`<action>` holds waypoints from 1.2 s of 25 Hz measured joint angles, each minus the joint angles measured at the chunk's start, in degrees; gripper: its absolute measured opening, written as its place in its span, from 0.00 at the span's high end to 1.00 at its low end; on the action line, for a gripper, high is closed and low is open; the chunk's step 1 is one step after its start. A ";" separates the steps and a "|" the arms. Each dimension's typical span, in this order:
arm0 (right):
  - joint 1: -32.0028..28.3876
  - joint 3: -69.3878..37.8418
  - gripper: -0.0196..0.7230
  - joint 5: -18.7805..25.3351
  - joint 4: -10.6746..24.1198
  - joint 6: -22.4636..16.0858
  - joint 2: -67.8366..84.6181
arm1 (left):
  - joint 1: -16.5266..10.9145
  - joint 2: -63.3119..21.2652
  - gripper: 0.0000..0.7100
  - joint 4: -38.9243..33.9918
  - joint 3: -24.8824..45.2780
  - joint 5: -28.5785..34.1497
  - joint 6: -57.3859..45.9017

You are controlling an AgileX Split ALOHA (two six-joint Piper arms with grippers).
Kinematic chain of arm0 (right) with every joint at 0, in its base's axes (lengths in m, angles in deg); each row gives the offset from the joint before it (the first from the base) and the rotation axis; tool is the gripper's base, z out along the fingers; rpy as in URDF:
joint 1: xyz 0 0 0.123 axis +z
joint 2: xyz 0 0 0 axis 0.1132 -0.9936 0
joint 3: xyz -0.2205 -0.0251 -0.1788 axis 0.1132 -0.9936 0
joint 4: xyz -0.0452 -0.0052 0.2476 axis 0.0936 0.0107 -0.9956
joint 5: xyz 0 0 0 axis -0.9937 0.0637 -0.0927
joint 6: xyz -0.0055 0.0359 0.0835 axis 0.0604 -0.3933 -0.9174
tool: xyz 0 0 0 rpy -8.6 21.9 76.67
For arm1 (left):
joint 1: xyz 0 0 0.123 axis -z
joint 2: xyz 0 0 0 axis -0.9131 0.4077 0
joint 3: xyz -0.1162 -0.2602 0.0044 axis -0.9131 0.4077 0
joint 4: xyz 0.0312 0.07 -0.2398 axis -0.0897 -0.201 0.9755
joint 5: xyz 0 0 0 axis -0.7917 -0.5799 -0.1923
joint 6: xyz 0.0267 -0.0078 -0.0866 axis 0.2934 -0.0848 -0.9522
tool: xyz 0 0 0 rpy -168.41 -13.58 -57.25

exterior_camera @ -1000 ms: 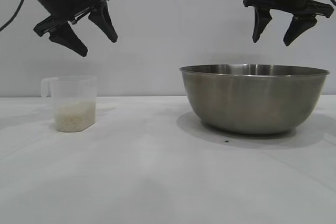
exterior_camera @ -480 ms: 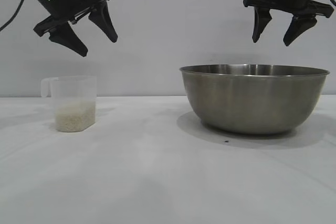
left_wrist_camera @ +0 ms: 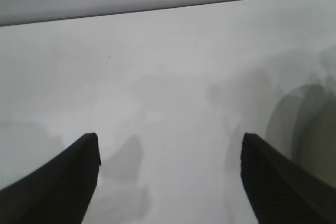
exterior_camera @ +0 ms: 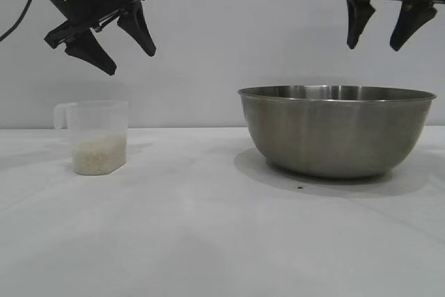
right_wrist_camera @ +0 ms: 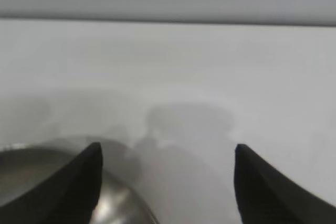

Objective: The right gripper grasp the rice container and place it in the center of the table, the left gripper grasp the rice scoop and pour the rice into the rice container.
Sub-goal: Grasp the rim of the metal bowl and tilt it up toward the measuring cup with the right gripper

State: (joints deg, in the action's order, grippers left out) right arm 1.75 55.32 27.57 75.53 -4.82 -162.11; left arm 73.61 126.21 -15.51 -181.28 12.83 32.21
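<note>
A white tabletop (exterior_camera: 208, 241) is seen level from the front, with a pale wall behind it. A large steel bowl (exterior_camera: 336, 130) is set on the tabletop and serves as the landmark here. Its rolled rim is level, and only the upper part of its far inner wall can be seen from the front view.

Well to the left of the bowl, a small clear plastic cup (exterior_camera: 97, 137) is stood upright on the tabletop, with a small handle at its rim on the side turned away from the bowl. Off-white rice (exterior_camera: 99, 154) is held in the lower part of the cup, to under half its height.

The right hand (exterior_camera: 382, 38) is hung in the air above the right part of the bowl, well clear of the rim, with its two black pointed fingers aimed downward and spread apart. Nothing is gripped between them. In the right wrist view, the bowl's rim (right_wrist_camera: 63, 182) is seen beneath the spread fingers.

The left hand (exterior_camera: 131, 60) is hung in the air far to the left of the bowl, above the cup and apart from it. It is tilted downward toward the bowl's side, and its fingers are spread with nothing between them. In the left wrist view, only bare tabletop is seen between its fingers.
</note>
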 joint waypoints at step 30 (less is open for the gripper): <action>0.00 0.86 0.37 16.85 -1.32 -0.20 -10.80 | 0.00 0.00 0.31 0.00 0.00 0.10 0.00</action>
State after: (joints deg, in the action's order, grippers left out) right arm 1.75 56.18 44.42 74.22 -5.02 -172.92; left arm 73.61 126.21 -15.51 -181.28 12.93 32.21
